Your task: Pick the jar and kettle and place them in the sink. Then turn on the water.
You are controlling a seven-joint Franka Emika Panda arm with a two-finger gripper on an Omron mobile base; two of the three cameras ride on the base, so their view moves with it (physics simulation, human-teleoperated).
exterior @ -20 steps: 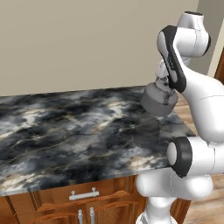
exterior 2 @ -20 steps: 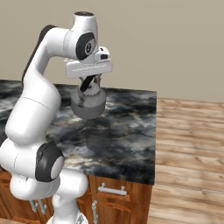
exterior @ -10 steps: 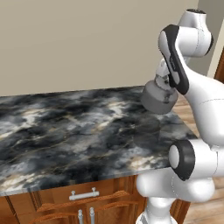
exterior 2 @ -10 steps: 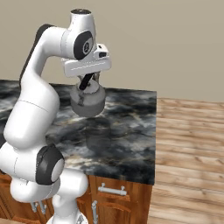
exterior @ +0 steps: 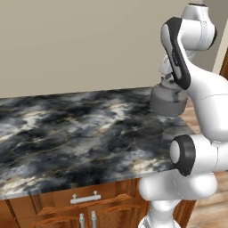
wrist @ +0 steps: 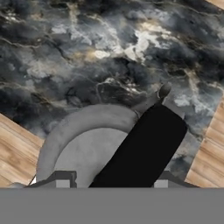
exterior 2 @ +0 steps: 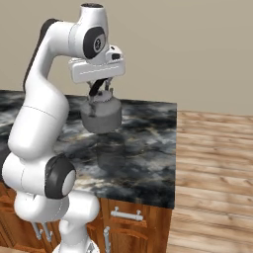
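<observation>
Dark marble surface [exterior: 80, 133] stretches left, bare but for a see-through jar near right end; no sink visible. Kettle [exterior 2: 101, 114] lifted clear of surface near right end, hanging by black handle [wrist: 142, 148]. Fingers [exterior 2: 100, 89] clenched on handle. Judgement: kettle picked; sink placement, jar, water all left.

You will find no readable text, label, brand, number or sign on anything in these three views.

Grey kettle [exterior 2: 101, 114] (black handle), black-and-white marbled counter [exterior: 80, 133], reddish wood cabinets [exterior 2: 143, 220], tan plank floor [exterior 2: 212, 163]
</observation>
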